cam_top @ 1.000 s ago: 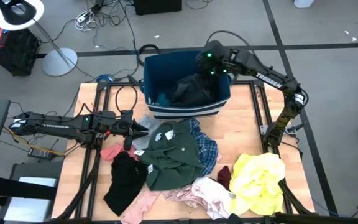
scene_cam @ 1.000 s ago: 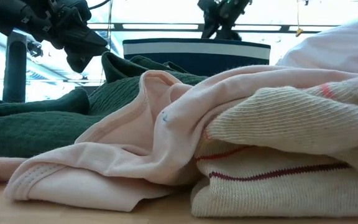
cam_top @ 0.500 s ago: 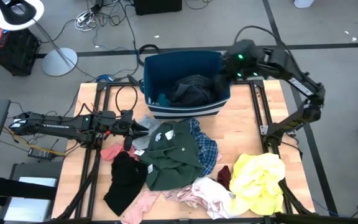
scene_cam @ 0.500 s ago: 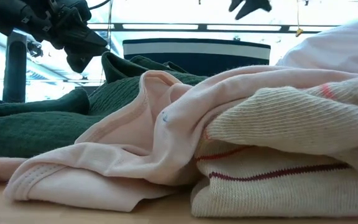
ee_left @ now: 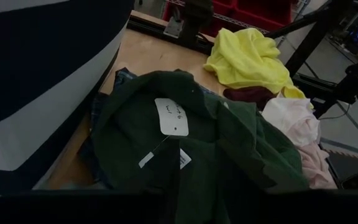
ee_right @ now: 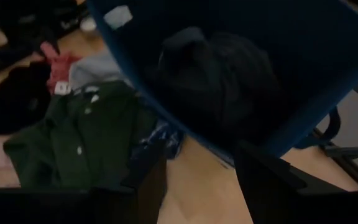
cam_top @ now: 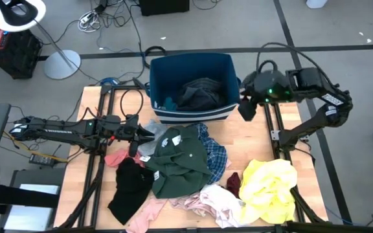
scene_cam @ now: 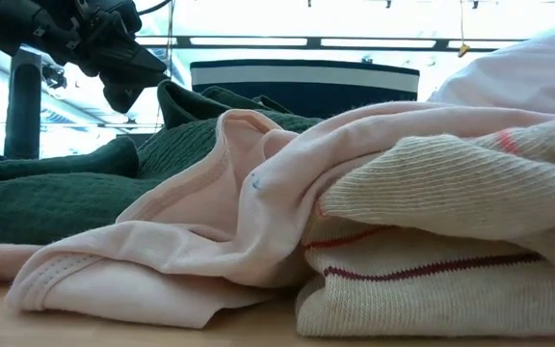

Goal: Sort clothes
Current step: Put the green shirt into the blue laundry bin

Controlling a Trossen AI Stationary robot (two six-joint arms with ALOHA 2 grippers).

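bin (cam_top: 157, 81): at the table's (cam_top: 251, 139) far edge, middle
garment in bin (cam_top: 198, 92): inside it
clothes (cam_top: 183, 162): heaped before the bin, spreading to the near right corner
left gripper (cam_top: 142, 136): left of heap
right gripper (cam_top: 246, 109): right of bin

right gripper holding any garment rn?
No. In the right wrist view the right gripper has open fingers with nothing between them, beside the navy bin.

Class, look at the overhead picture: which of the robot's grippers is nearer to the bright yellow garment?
Right. The right gripper hovers beside the bin, up-table from the yellow garment. The left gripper sits across the table, with the green garment between.
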